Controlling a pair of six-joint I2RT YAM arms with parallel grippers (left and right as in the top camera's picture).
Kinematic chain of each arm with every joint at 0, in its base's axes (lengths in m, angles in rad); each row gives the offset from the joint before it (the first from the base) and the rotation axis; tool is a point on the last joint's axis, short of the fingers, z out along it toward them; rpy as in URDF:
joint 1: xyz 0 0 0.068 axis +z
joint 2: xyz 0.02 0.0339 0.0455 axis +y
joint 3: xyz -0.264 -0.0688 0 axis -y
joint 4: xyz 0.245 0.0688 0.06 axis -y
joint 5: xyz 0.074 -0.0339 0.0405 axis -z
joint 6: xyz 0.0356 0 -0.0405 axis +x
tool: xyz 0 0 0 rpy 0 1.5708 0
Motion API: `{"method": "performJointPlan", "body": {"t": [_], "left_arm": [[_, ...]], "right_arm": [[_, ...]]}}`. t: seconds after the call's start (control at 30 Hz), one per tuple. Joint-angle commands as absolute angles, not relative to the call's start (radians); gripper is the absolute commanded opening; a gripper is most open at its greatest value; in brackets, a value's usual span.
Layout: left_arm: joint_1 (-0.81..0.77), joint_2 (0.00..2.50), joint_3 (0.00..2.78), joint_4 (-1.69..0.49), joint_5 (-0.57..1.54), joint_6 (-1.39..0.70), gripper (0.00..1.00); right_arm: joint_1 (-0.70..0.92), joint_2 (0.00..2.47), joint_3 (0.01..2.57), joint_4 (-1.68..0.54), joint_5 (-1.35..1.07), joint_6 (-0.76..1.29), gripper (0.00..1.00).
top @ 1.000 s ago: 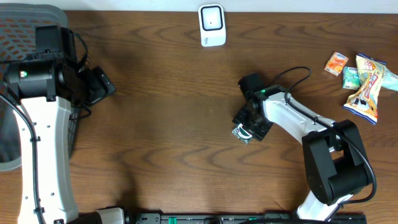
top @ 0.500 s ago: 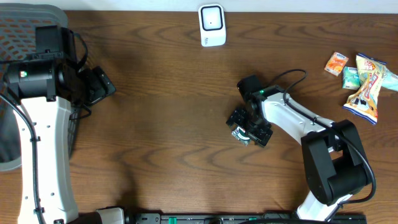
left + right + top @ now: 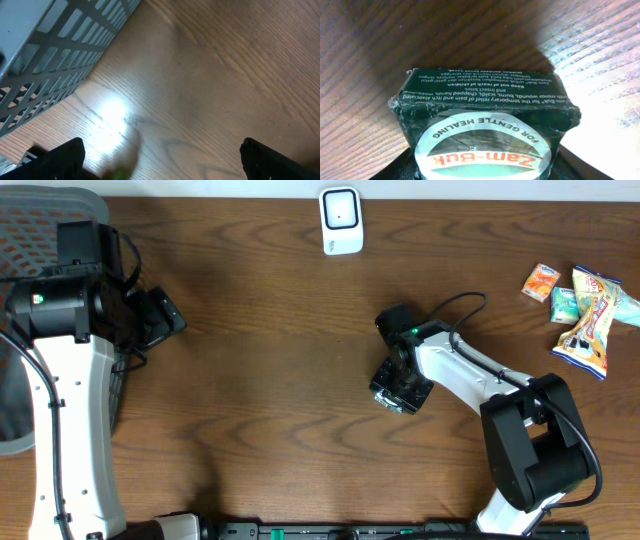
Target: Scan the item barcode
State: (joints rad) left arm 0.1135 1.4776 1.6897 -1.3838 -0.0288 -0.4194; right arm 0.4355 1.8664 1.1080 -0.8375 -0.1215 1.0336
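Note:
The item is a dark green Zam-Buk box (image 3: pixel 485 105) with a white oval label, lying on the wooden table. In the overhead view the box (image 3: pixel 386 396) peeks out from under my right gripper (image 3: pixel 402 386) at mid-table. The right wrist view has my right gripper (image 3: pixel 485 172) shut on it, with dark fingers against both sides. No barcode shows on the visible faces. A white scanner (image 3: pixel 341 220) stands at the table's far edge. At the far left my left gripper (image 3: pixel 160 318) is open over bare wood, and the left wrist view finds nothing in the gripper (image 3: pixel 165 165).
A grey slatted basket (image 3: pixel 40 240) sits at the left edge, right beside the left gripper, and the basket (image 3: pixel 55 55) shows close by in the left wrist view. Several snack packets (image 3: pixel 585 310) lie at the far right. The right arm's cable loops above its wrist.
The right jaws spread wide around the box half a second ago and have now closed back on it; the wrist shifted slightly left. The left arm has not moved.

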Motion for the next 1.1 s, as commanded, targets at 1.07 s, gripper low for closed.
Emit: {"method": "performJointPlan", "body": {"t": [1.07], "left_arm": [[0.116, 1.484, 1.686, -1.386, -0.035, -0.424, 0.98]], "right_arm": [[0.481, 1.898, 1.078, -0.785, -0.081, 0.937, 0.68]]}}
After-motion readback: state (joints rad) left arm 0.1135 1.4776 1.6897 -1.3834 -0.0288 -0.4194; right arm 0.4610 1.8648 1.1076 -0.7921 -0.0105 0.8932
